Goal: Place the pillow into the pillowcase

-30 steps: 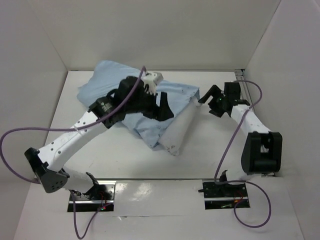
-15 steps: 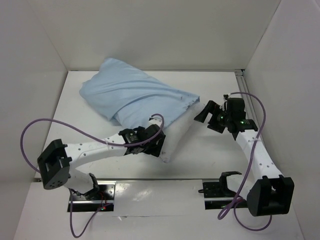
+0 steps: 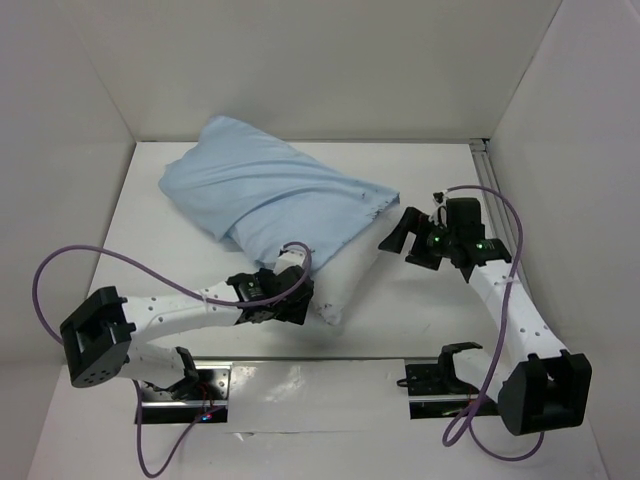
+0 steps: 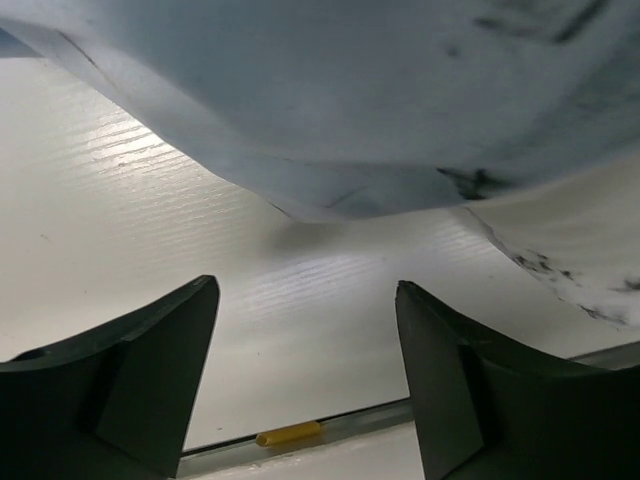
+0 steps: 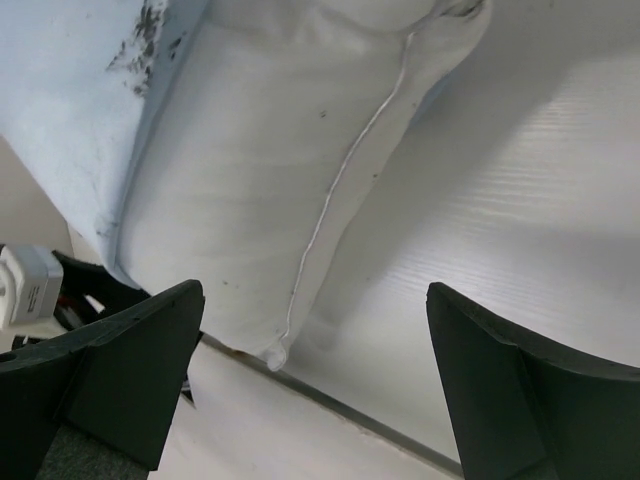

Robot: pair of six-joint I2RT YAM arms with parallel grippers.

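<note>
Nearing the finish: the pillow's (image 3: pixel 347 278) white end pokes from the light blue pillowcase (image 3: pixel 270 190) mid-table. Both claws gape empty, left gripper (image 3: pixel 293 308) at the near corner, right gripper (image 3: pixel 396 234) beside the hem. Next, I judge: pinch the hem and pull it over. A second ago the left arm lay across the case.

worktop (image 3: pixel 430 300): white, matte, faintly ribbed; white panels stand at its left, far and right sides.
pillowcase (image 3: pixel 260 190): light blue, wrinkled, lies on worktop at far left and runs diagonally toward centre.
pillow (image 3: pixel 350 270): white, mostly inside pillowcase; bare end sticks out of the open mouth near centre and rests on worktop.
near edge: shiny metal strip (image 3: pixel 320 372) runs along it.
</note>
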